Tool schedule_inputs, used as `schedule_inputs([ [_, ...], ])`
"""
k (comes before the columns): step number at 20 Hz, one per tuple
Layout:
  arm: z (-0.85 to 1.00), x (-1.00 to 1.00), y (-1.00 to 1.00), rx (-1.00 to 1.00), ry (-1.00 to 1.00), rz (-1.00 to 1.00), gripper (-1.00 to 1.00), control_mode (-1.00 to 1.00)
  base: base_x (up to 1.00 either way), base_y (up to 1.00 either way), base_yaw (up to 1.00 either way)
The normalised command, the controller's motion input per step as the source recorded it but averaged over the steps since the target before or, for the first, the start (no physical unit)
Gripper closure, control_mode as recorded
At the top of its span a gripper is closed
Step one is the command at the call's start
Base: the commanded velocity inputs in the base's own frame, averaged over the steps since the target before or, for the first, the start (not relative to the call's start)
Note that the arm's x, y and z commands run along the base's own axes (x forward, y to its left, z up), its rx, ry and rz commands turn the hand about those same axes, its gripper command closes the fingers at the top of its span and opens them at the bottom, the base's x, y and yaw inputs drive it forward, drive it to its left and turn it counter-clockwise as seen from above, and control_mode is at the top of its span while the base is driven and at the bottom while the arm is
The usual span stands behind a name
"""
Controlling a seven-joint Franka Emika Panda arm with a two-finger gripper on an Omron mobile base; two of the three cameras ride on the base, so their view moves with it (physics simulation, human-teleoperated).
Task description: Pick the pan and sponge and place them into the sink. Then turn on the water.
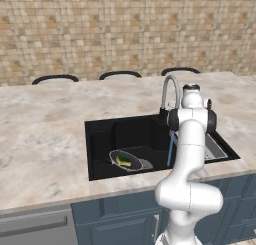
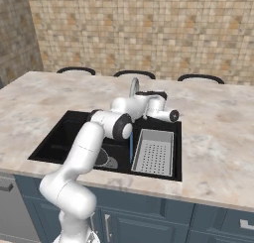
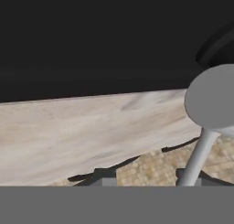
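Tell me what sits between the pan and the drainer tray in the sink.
In the left base view, the blue water stream falls between the pan and the drainer tray; the rest is black sink floor with a round grey drain.

Black sink [image 1: 100,139], green-yellow sponge [image 1: 123,161], blue water [image 1: 170,148], tan mosaic-tiled wall [image 1: 125,29]

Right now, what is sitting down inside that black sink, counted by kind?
Pan: 1
Sponge, lying in the pan: 1
Grey drainer tray: 1
Blue stream of water: 1
Total: 4

Glossy white arm [image 1: 191,154], dark joints
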Motion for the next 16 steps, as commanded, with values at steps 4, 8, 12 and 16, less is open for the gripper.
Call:
schedule_inputs([
  [4, -0.13, 0.00, -0.58, -0.02, 0.00, -0.03, 1.00, -1.00, 0.00, 0.00, 0.00],
  [8, -0.14, 0.00, -0.58, -0.01, 0.01, -0.03, 1.00, -1.00, 0.00, 0.00, 0.00],
  [12, -0.15, -0.02, -0.59, -0.01, 0.01, -0.03, 1.00, -1.00, 0.00, 0.00, 0.00],
  [16, 0.15, -0.04, -0.58, 0.00, 0.00, -0.03, 1.00, -1.00, 0.00, 0.00, 0.00],
])
